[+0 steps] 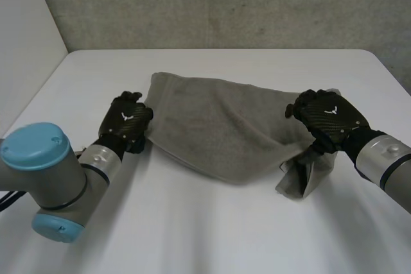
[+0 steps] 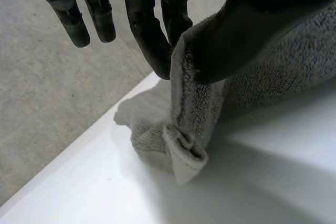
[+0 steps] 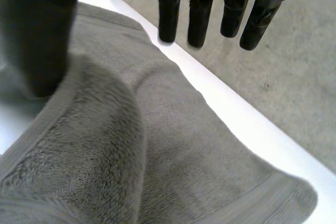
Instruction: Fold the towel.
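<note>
my left hand (image 1: 126, 120) pinches the towel (image 1: 218, 126): in my left wrist view the thumb and one finger (image 2: 157, 51) clamp a raised fold of the cloth's left edge between them, while the other fingers point straight out past it. just under that pinch a hem corner (image 2: 185, 153), rolled over on itself, sags onto the tabletop (image 1: 192, 229). my right hand (image 1: 331, 120) sits on top of the towel's right end; the cloth bunches up beneath the palm, and i cannot tell whether that hand grips it or only rests on it. below it a loose corner (image 1: 300, 181) droops toward the tabletop. between my hands the grey towel stretches across the middle of the tabletop, rumpled, its near edge sagging toward me. my left arm (image 1: 45, 171), with its light-blue cap, reaches in from the near left. behind the tabletop stands a grey wall (image 1: 225, 4)
</note>
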Controlling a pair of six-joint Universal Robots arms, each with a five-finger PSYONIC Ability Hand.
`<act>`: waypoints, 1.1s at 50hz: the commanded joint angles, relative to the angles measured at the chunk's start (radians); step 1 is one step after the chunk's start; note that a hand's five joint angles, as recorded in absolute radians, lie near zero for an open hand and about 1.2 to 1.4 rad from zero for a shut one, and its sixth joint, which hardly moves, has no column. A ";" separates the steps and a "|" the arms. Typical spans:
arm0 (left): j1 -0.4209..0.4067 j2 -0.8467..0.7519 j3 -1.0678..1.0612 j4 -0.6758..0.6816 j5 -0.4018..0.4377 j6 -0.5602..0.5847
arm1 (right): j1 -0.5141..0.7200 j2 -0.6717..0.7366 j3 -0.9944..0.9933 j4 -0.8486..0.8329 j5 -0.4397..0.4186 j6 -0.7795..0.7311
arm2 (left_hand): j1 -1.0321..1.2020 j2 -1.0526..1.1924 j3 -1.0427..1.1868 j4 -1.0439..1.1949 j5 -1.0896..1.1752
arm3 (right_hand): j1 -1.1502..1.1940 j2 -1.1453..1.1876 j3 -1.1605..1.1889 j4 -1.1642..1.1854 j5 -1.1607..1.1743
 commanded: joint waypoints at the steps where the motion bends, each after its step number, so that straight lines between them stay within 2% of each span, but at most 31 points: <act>1: 0.018 0.095 0.005 -0.003 -0.003 -0.134 | 0.000 0.027 0.044 -0.018 0.090 0.140 | 0.074 0.051 -0.049 -0.056 0.060 | -0.384 -0.428 0.005 -0.053 -0.199; 7: 0.047 0.151 0.019 -0.022 -0.003 -0.182 | -0.002 0.028 0.127 -0.087 0.167 0.150 | 0.074 0.051 -0.049 -0.056 0.060 | -0.378 -0.422 0.005 -0.053 -0.199; 13: 0.037 0.178 0.076 -0.114 -0.006 -0.212 | -0.005 0.019 0.194 -0.122 0.175 0.158 | 0.074 0.051 -0.049 -0.056 0.060 | -0.375 -0.419 0.005 -0.053 -0.199; 23: 0.012 0.198 0.113 -0.180 -0.006 -0.298 | -0.003 0.022 0.305 -0.293 0.261 0.350 | 0.074 0.051 -0.049 -0.056 0.060 | -0.305 -0.349 0.005 -0.053 -0.199; 34: 0.029 0.244 0.114 -0.184 -0.008 -0.320 | -0.055 0.051 0.306 -0.328 0.261 0.423 | 0.074 0.051 -0.049 -0.056 0.060 | -0.158 -0.202 0.005 -0.053 -0.089; 41: 0.029 0.275 0.119 -0.211 -0.006 -0.387 | -0.055 0.097 0.299 -0.328 0.252 0.518 | 0.074 0.051 -0.049 -0.056 0.060 | -0.120 -0.164 0.005 -0.053 -0.051; 45: 0.024 0.293 0.119 -0.231 -0.005 -0.433 | -0.055 0.114 0.302 -0.326 0.244 0.526 | 0.074 0.051 -0.049 -0.056 0.060 | -0.120 -0.164 0.005 -0.053 -0.051; 55: 0.012 0.301 0.110 -0.236 -0.005 -0.435 | -0.058 0.111 0.306 -0.325 0.244 0.532 | 0.074 0.051 -0.049 -0.056 0.060 | -0.076 -0.120 0.005 -0.053 -0.007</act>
